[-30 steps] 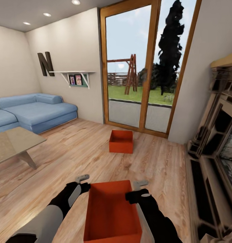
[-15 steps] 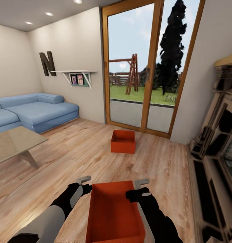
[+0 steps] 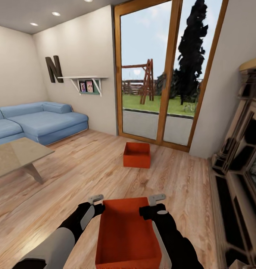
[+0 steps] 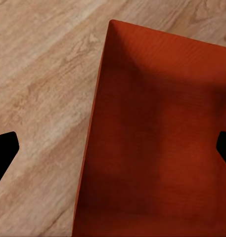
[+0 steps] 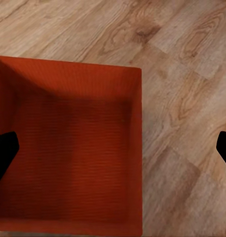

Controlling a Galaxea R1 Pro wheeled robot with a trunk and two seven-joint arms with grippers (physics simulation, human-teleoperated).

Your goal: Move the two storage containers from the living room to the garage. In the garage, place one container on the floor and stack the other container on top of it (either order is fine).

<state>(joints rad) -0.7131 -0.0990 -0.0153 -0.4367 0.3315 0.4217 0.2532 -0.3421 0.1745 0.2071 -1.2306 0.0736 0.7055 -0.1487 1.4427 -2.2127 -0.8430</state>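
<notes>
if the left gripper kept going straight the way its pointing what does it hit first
Likely the left wall of the near bin: in the wrist view the left gripper straddles that wall's rim, one finger outside over the wood floor, one inside. Depth is unclear.

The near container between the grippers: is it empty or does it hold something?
Empty. The near container shows a bare orange-red bottom in the head view and in both wrist views; nothing lies inside.
</notes>
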